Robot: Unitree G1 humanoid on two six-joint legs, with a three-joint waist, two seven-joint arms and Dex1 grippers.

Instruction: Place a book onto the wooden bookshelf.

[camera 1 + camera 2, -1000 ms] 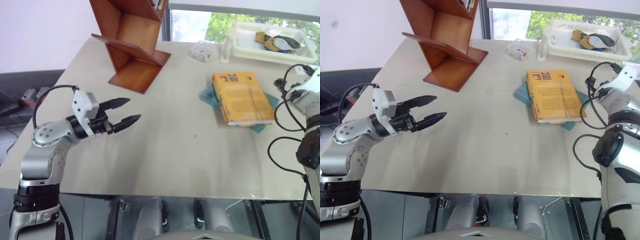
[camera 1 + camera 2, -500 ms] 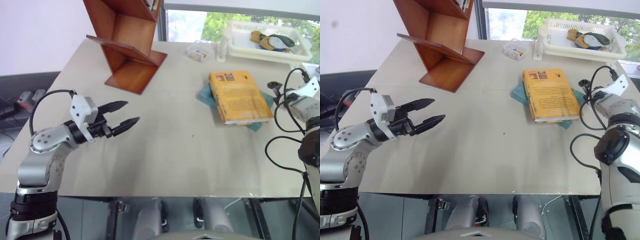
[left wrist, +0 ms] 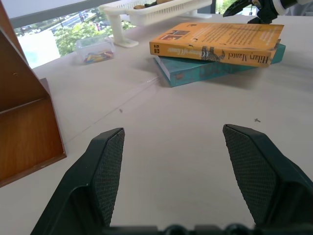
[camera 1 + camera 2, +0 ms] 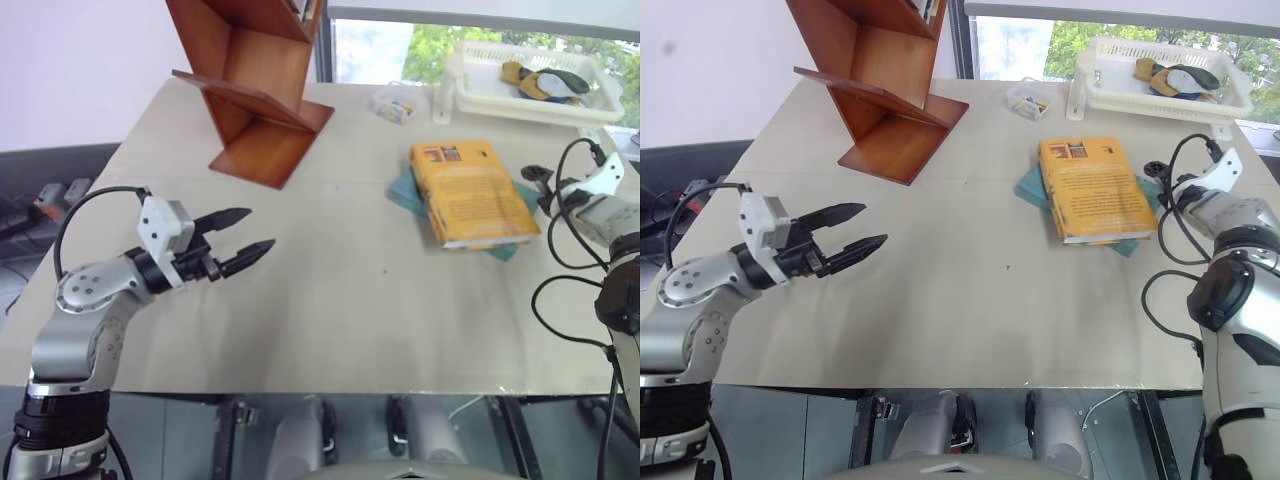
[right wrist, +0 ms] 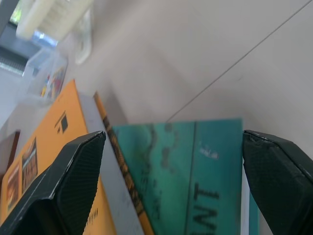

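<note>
The thick orange-yellow book (image 4: 472,192) lies flat on top of a thinner teal book (image 4: 406,189) on the right side of the table. The wooden bookshelf (image 4: 262,90), slanted reddish-brown boards on a flat base, stands at the back left. My left gripper (image 4: 258,228) hovers open over the table's left front, pointing at the books from far off, with nothing between its fingers (image 3: 105,161). My right gripper (image 5: 172,134) is open at the table's right edge, just beside the two books. Its fingers (image 5: 73,186) are wide apart and frame the stacked book edges with a finger against them.
A white plastic basket (image 4: 470,88) with a few items stands at the back right. A small clear box (image 4: 397,102) sits between it and the bookshelf. Bare tabletop (image 4: 340,290) stretches between my grippers. Cables loop around my right wrist (image 4: 600,200).
My right hand has shifted left, closer to the books, and its wrist has turned. The left gripper has stayed in place. The camera view moved a little.
</note>
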